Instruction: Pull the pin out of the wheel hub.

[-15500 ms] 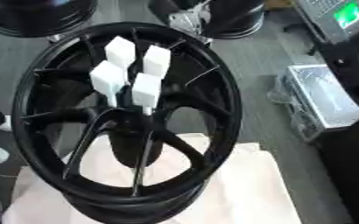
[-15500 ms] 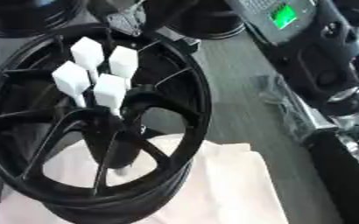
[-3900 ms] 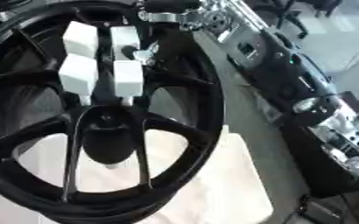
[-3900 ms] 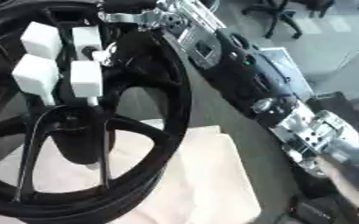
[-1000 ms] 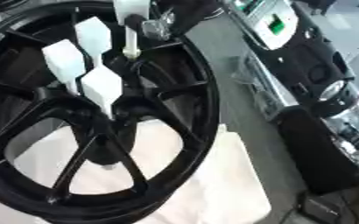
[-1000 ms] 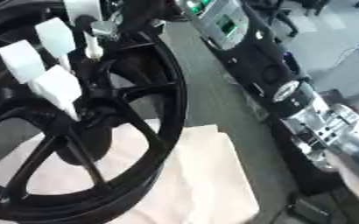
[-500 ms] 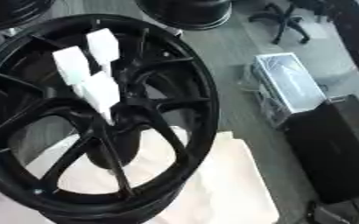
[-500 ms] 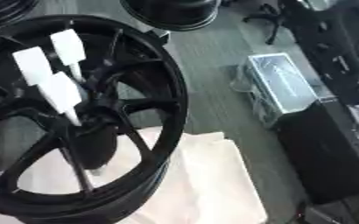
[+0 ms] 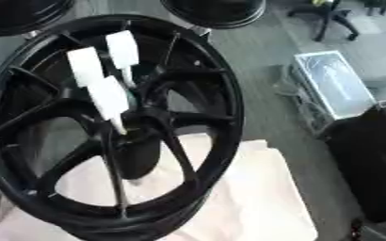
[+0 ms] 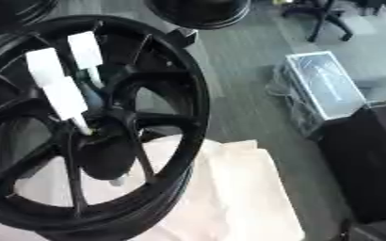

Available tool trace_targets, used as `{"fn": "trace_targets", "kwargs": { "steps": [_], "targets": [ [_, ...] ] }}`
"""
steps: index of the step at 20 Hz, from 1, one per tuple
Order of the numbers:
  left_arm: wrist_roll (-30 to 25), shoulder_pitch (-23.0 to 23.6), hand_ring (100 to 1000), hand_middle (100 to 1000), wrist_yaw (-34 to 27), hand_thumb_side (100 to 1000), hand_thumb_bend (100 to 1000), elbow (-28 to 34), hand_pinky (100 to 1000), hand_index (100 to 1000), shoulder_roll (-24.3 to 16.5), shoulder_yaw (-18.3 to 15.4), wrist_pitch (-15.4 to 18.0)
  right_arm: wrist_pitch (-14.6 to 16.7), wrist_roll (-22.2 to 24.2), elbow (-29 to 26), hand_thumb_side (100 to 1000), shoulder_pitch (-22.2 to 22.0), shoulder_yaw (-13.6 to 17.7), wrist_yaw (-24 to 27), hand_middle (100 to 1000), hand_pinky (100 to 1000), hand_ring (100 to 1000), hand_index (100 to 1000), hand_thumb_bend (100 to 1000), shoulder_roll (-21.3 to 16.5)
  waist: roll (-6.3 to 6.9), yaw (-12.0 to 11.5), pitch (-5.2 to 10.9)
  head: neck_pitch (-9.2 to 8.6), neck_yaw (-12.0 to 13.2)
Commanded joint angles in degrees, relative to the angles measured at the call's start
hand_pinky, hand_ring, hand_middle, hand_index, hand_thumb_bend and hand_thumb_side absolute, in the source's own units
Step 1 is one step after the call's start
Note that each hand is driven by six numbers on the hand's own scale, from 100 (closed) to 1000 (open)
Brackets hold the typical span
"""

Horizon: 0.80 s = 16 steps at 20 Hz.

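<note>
A large black spoked wheel [image 9: 223, 94] lies tilted on a white cloth. Three white block-headed pins stand close together in its hub [image 9: 137, 123]: one at the back [image 9: 122, 48], one to the left [image 9: 86, 66] and one nearest me [image 9: 110, 97]. Their thin shafts run down towards the hub centre. Neither of my hands shows in either view.
The white cloth [image 9: 258, 197] spreads under the wheel and to its right. A silver case [image 10: 326, 84] lies on the grey floor at the right, with a black box [image 9: 373, 164] below it. More black wheels [image 9: 213, 9] and an office chair [image 10: 324, 16] stand at the far edge.
A second ago my right arm was at the wheel's far rim with a fourth white pin raised there. Arm and pin have since left the view; three pins remain. The camera has shifted.
</note>
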<state>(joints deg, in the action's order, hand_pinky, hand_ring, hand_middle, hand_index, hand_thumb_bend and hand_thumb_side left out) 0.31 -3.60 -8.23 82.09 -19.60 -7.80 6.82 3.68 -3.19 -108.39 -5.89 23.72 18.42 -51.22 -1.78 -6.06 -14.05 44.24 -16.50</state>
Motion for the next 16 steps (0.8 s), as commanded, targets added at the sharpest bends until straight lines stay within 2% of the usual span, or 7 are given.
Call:
{"fn": "trace_targets", "kwargs": {
  "steps": [1,3,6,7,9,10,16],
  "targets": [
    [-0.1,-0.7,974,971,-0.8,933,109,1.7,906,814,-0.3,-0.7,0.2,0.4,-3.3,-2.8,429,-2.7,3.0,-7.6,376,366,401,532,100,4.8,0.5,-0.3,0.4,-0.12,2.0],
    [-0.2,-1.0,975,971,-1.1,929,110,2.1,906,815,-0.1,-0.7,0.2,0.5,-4.0,-3.9,402,-4.3,3.3,-12.0,402,396,426,563,100,8.0,0.83,-0.7,0.31,-0.12,2.8],
    [-0.4,-1.4,976,972,-1.3,926,111,2.4,907,815,0.2,-0.7,0.1,1.3,-3.6,-5.1,269,-6.0,2.8,-17.5,490,462,501,673,100,11.4,1.09,-1.0,0.31,-0.12,3.7],
    [-0.5,-1.4,976,972,-1.4,926,113,2.5,907,816,0.3,-0.8,0.0,1.8,-3.2,-5.2,234,-6.3,2.6,-19.0,580,514,557,782,100,12.1,1.11,-1.1,0.33,-0.12,3.9],
    [-0.6,-1.6,976,973,-1.5,927,115,2.7,907,816,0.4,-0.7,-0.2,2.7,-2.4,-4.8,202,-6.8,2.5,-21.7,692,581,655,881,100,13.4,1.08,-1.3,0.35,-0.12,4.2],
    [-0.7,-1.7,976,972,-1.5,928,116,2.8,907,816,0.5,-0.7,-0.2,2.8,-2.4,-4.3,201,-6.9,2.7,-22.7,723,621,707,898,100,13.9,1.06,-1.4,0.35,-0.12,4.3],
    [-0.8,-1.8,976,972,-1.5,934,119,2.9,907,816,0.6,-0.6,-0.5,0.9,-1.5,-1.0,236,-7.2,3.2,-26.8,757,646,729,908,100,15.6,0.83,-1.5,0.19,-0.12,4.5]
  ]
}}
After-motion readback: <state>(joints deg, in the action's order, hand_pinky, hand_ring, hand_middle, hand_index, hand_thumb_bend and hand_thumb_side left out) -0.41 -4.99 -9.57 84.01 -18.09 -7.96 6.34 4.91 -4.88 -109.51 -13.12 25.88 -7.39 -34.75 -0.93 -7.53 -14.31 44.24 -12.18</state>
